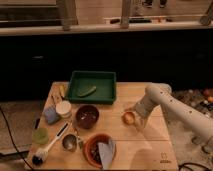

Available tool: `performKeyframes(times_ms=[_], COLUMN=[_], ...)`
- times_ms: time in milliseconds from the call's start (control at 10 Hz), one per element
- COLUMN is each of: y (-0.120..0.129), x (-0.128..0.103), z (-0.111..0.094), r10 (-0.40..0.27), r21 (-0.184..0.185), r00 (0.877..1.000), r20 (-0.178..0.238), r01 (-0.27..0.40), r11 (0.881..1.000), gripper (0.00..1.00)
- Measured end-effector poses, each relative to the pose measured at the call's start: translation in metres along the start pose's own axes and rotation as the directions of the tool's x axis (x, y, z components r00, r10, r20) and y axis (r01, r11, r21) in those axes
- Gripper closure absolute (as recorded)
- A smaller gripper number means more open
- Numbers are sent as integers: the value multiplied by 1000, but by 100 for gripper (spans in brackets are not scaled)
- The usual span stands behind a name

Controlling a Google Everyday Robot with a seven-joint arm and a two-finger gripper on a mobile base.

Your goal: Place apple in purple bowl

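Note:
The apple [128,118] is a small orange-yellow fruit on the wooden table [150,150], right of centre. My gripper [132,115] hangs at the end of the white arm [170,102] and sits right at the apple, touching or just over it. The purple bowl [87,116] stands to the left of the apple, about a bowl's width away, with a dark inside.
A green tray [93,86] with an elongated green vegetable [86,91] stands at the back. An orange-brown bowl [100,149] with grey-blue cloth is at the front. A metal cup [69,142], a brush [48,147], a white cup [63,108] and a green cup [40,135] stand left.

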Motion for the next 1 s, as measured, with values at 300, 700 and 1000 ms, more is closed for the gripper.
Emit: performKeyframes(times_ms=[300,700,1000], y=[1,2,11], x=[1,4,6], z=[-1,-5,-3], r10=[-7,-14,-14], r21=[-1,-1,9], r00=[1000,1000,1000], r20=[14,27,22], r01=[7,14,14], r11=[1000,1000,1000], gripper=[27,67,96])
